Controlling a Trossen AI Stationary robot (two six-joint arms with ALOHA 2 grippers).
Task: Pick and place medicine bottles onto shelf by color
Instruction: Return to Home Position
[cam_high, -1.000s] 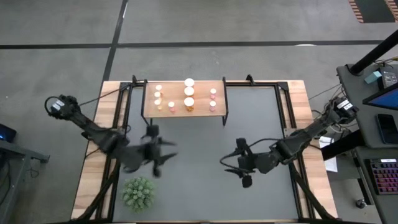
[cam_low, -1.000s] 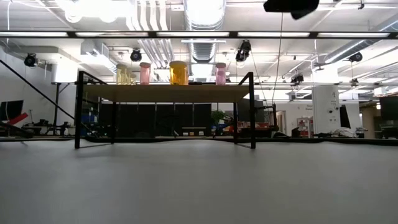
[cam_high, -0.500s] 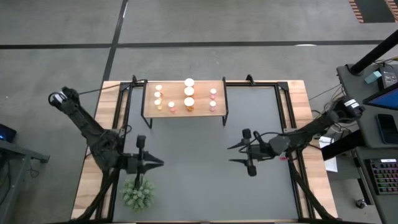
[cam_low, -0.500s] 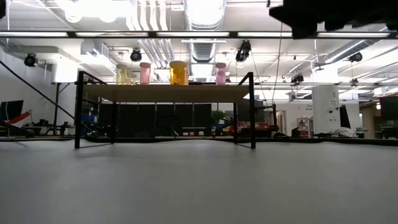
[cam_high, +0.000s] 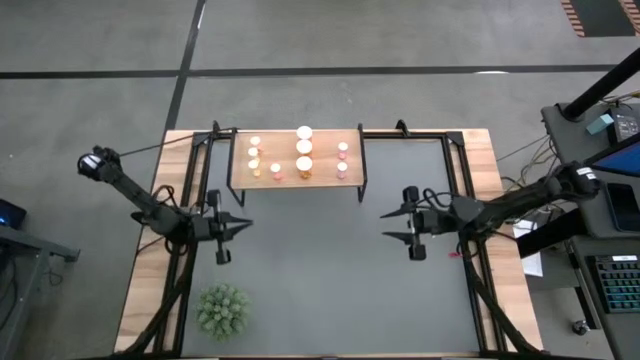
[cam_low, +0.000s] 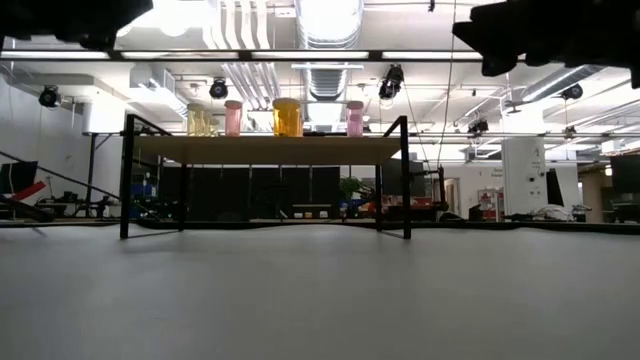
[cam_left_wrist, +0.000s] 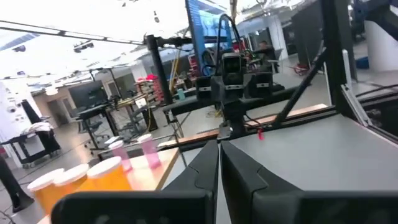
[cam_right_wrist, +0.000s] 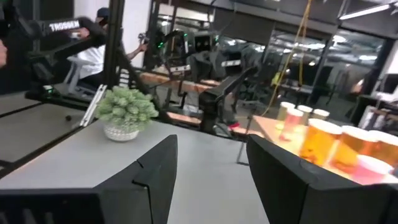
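The shelf (cam_high: 297, 175), a light wooden board on black legs, stands at the table's far middle. Several white-capped medicine bottles (cam_high: 304, 150) stand on it in rows. In the low view they show as yellow (cam_low: 199, 120), pink (cam_low: 233, 117), orange (cam_low: 287, 116) and pink (cam_low: 355, 117). My left gripper (cam_high: 247, 226) hovers over the table's left part, level, pointing right. Its fingers are shut (cam_left_wrist: 219, 152) with nothing between them. My right gripper (cam_high: 385, 225) hovers at the right, pointing left, open (cam_right_wrist: 211, 168) and empty. Both are nearer than the shelf.
A green spiky plant (cam_high: 222, 310) in a white pot stands at the table's near left corner, nearer than my left gripper. The grey tabletop (cam_high: 320, 290) lies bare between the two grippers. Black frame struts run along both side edges.
Both arms have drawn back from the table's middle: my left gripper toward the left edge, my right gripper toward the right edge. Both have turned somewhat and now point about level. My left gripper has shut on nothing. The bottles on the shelf have stayed put.
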